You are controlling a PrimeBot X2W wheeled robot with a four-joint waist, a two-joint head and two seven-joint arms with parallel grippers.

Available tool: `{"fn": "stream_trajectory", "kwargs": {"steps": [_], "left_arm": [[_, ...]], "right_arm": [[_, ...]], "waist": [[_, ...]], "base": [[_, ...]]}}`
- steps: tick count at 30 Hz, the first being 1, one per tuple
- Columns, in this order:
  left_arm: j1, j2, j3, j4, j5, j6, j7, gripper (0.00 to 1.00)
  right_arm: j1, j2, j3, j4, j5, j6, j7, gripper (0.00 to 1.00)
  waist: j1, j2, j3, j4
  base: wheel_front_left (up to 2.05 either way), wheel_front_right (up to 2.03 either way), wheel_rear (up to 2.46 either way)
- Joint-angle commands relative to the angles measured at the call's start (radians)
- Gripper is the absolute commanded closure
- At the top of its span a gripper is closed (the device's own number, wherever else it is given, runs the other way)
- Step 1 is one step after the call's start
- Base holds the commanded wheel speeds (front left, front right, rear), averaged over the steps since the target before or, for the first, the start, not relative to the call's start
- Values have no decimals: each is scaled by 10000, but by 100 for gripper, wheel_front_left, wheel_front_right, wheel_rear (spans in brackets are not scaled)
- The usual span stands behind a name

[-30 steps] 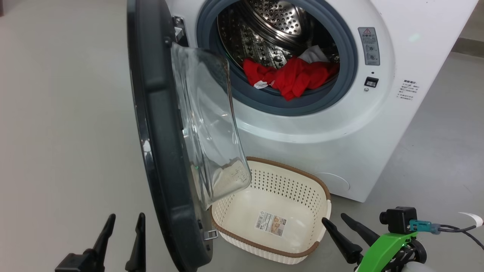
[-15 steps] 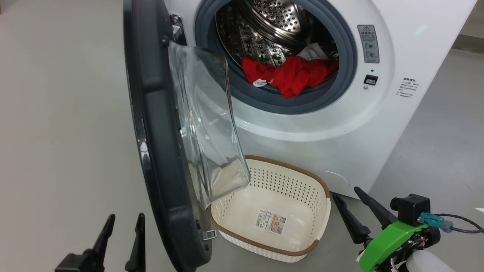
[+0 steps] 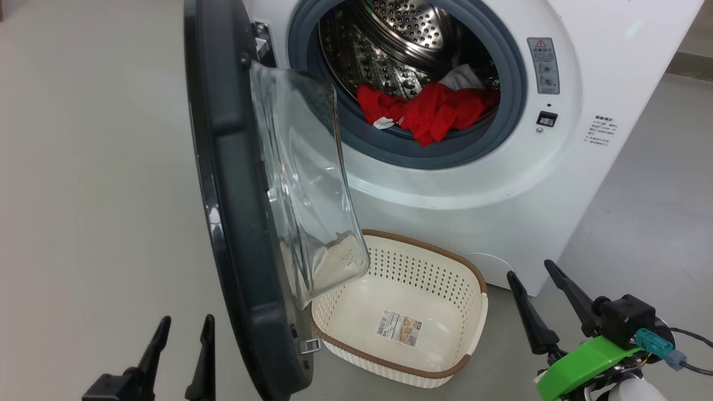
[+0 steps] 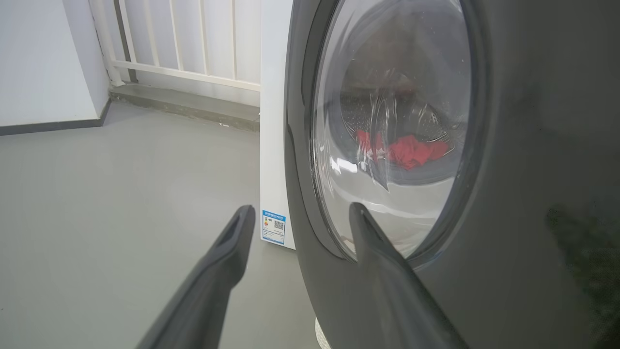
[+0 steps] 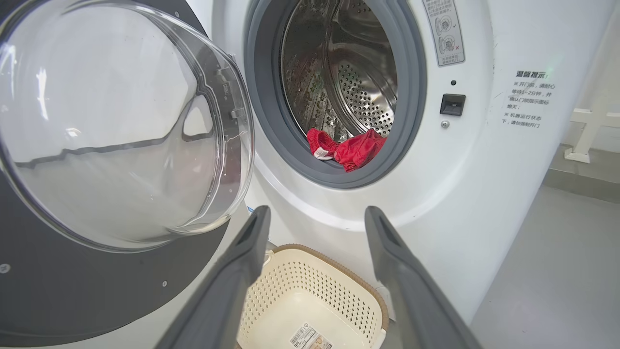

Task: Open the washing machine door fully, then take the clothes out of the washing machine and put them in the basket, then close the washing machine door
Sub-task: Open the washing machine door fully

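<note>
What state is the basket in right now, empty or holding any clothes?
Empty. The basket shows a bare bottom with just a paper label; the red clothes lie inside the washing machine.

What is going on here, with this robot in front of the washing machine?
A two-armed robot is about to unload the washing machine. The washing machine door stands open, and the red clothes lie at the front edge of the drum. The basket sits empty on the floor below. The left gripper and the right gripper are both open and hold nothing.
</note>
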Motion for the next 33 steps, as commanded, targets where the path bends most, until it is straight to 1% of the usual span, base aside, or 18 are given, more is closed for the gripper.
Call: {"fn": "stream_trajectory", "kwargs": {"steps": [1,5,11,19,20,21,24,26,30,33], "left_arm": [[-148,72,311,-217,86,-56,-92,0],[-140,71,324,-220,94,-56,-92,0],[-153,70,316,-192,85,-56,-92,0],[-170,67,416,-197,69,-56,-92,0],[-208,66,518,-236,-46,-56,-92,64],[-236,66,597,-282,-86,-56,-92,100],[-347,65,1061,-580,-262,-56,-92,100],[-443,65,1452,-1014,-398,-56,-92,100],[-604,64,1999,-2291,-666,-56,-92,100],[-670,64,1948,-3456,-775,-54,-92,100]], "right_arm": [[41,29,-6,-322,-220,63,-119,0],[249,290,-395,-474,-568,63,-119,0],[488,414,-450,-260,-875,63,-120,0],[554,483,-599,-329,-1050,63,-120,0],[532,486,-649,-359,-1066,63,-120,0],[527,486,-668,-368,-1073,63,-120,0],[522,487,-714,-382,-1085,63,-120,0],[526,495,-730,-388,-1090,63,-120,0],[530,493,-749,-399,-1110,63,-120,0],[518,490,-757,-392,-1116,63,-120,0]], "waist": [[0,0,-7,0],[0,0,-8,-13],[0,0,10,0],[0,0,54,-26],[0,0,59,-30],[0,0,58,-29],[0,0,53,-20],[0,0,49,-15],[0,0,63,3],[0,0,86,10]], "base": [[0,0,0],[0,0,0],[0,0,0],[0,0,0],[0,0,0],[0,0,0],[0,0,0],[0,0,0],[0,0,0],[0,0,0]]}}
